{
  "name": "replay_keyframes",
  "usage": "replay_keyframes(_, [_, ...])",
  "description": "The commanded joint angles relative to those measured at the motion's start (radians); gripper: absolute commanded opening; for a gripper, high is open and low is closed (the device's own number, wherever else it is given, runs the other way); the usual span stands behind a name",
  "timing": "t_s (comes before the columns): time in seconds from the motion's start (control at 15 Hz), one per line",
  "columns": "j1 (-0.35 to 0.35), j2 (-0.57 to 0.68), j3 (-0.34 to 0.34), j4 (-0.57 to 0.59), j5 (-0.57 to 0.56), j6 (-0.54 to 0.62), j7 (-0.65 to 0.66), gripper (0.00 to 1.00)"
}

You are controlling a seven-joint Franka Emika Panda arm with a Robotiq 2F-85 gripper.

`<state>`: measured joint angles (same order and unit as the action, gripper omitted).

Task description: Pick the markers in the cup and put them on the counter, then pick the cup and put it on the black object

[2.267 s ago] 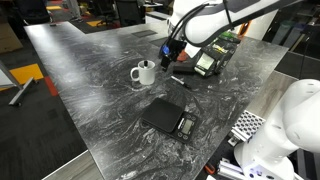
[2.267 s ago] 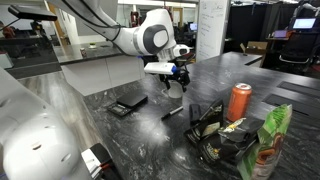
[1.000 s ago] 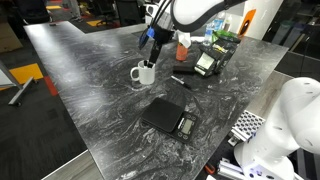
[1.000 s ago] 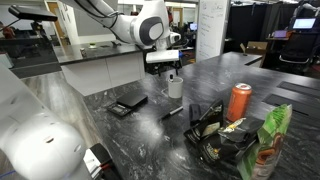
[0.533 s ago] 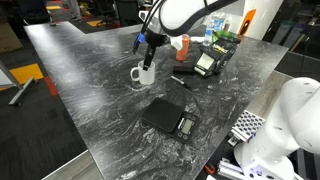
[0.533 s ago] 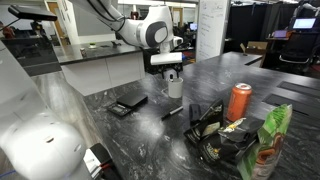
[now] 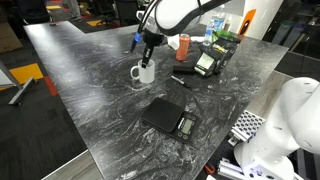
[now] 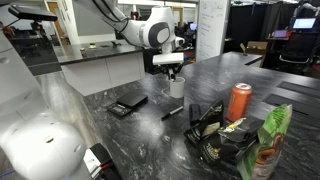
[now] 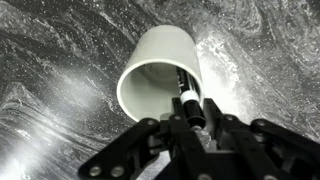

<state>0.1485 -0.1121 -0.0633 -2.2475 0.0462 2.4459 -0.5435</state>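
The white cup (image 9: 160, 70) stands on the dark marbled counter (image 7: 90, 90), with one dark marker (image 9: 187, 98) leaning inside it. My gripper (image 9: 192, 120) hangs right above the cup's mouth, and its fingers are closing on the marker's upper end from both sides. In both exterior views the gripper (image 7: 149, 57) (image 8: 174, 73) points down at a slant over the cup (image 7: 145, 73) (image 8: 176, 86). Another marker (image 7: 180, 81) (image 8: 172, 111) lies flat on the counter beside the cup. The black object (image 7: 168, 118) (image 8: 128, 104) lies flat nearer the counter's edge.
An orange-red can (image 7: 183, 46) (image 8: 238, 102) stands behind the cup. A black-and-green bag (image 7: 210, 60) sits near it. Snack bags (image 8: 225, 135) crowd one corner. A white robot body (image 7: 285, 130) fills the edge of an exterior view.
The gripper moved from near the can to above the cup, and its jaws began closing from wide open onto the marker.
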Motion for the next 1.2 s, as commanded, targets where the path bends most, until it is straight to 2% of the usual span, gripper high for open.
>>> replay_keyframes(0.0, [-0.026,0.032,0.019,0.032,0.025,-0.004,-0.033,0.0])
replay_keyframes(0.13, [-0.027,0.014,0.023,0.028,0.015,-0.002,-0.021,0.04])
replay_keyframes(0.4, [-0.032,-0.043,0.037,0.008,-0.036,-0.004,0.038,0.04])
replay_keyframes(0.87, [-0.058,-0.288,0.06,-0.115,-0.178,0.078,0.227,0.04])
replay_keyframes(1.0, [-0.104,-0.344,0.095,-0.135,-0.264,0.037,0.351,0.04])
replay_keyframes(1.13, [-0.156,-0.371,0.135,-0.137,-0.345,-0.07,0.473,0.04])
